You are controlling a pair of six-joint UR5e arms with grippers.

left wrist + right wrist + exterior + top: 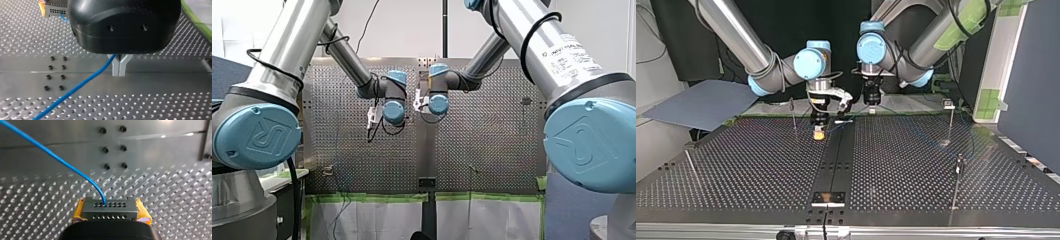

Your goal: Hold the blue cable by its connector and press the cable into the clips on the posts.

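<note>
Both grippers have hold of something. My right gripper (pixel 110 213) is closed on the grey connector (pixel 110 206), with its yellow pads (pixel 78 211) pressing on each side. The blue cable (pixel 57 157) comes out of a hole in the connector and bends away over the table (pixel 175 202). My left gripper (pixel 119 67) has its light grey fingers (pixel 115 69) pinched together at the tips. The cable runs up into the little gap just above them, so I think it is holding the cable loosely, like a ring. In the top view the two grippers sit near each other at the far middle of the table, low over it. One thin post stands close to one of them, the others farther out toward the sides, and one has a small clip (pixel 948 103) on top. I cannot see the cable in any clip, so I think the pressing part has not begun. Next, the arms need to carry the cable over to a post, line it up right above the clip, hold it straight between them, and push it down gently so it snaps in.
</note>
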